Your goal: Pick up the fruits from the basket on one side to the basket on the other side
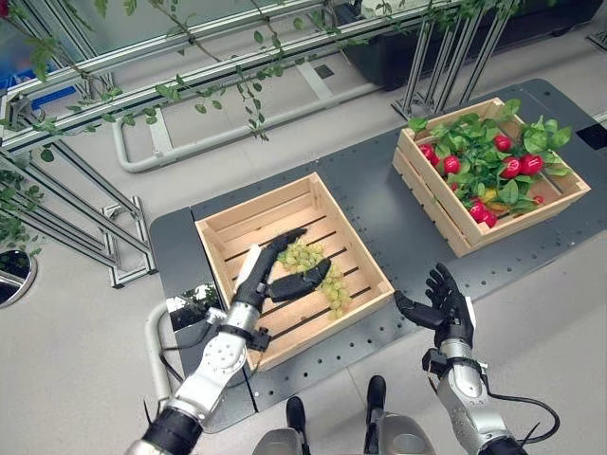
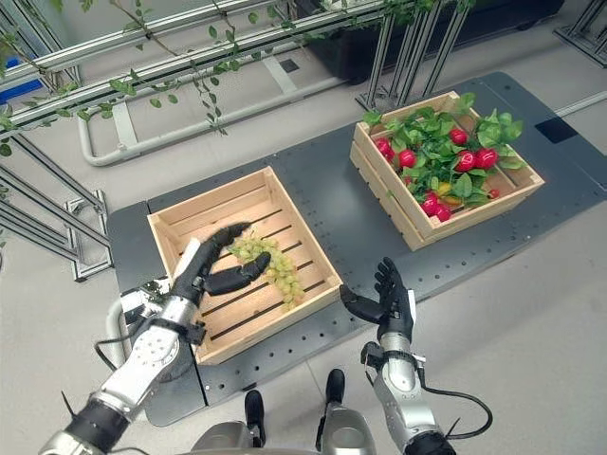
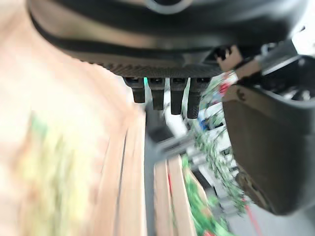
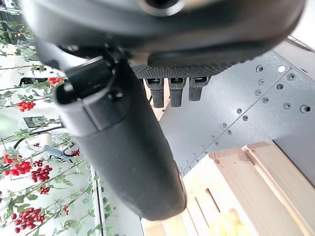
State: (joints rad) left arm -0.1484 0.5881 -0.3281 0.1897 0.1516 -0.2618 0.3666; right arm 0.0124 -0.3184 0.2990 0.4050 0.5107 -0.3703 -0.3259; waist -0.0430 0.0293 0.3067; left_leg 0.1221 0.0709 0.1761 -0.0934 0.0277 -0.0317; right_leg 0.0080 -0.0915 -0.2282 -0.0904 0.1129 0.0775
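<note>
A bunch of green grapes [image 1: 334, 289] lies on the slats of the left wooden crate [image 1: 256, 201]. My left hand [image 1: 256, 284] reaches over that crate, fingers straight along the far side of the bunch and thumb spread across its middle; it is open, moving above the grapes. The right wooden crate [image 1: 432, 199] holds red fruits [image 1: 522, 166] among green leaves. My right hand [image 1: 448, 305] hovers open over the table's front edge, between the two crates, holding nothing. In the left wrist view the straight fingers [image 3: 162, 93] point over the crate wall.
Both crates stand on a dark perforated table [image 1: 379, 209]. Aluminium frames [image 1: 114, 85] hung with leafy vines run along the back and left. Bare tabletop lies between the crates.
</note>
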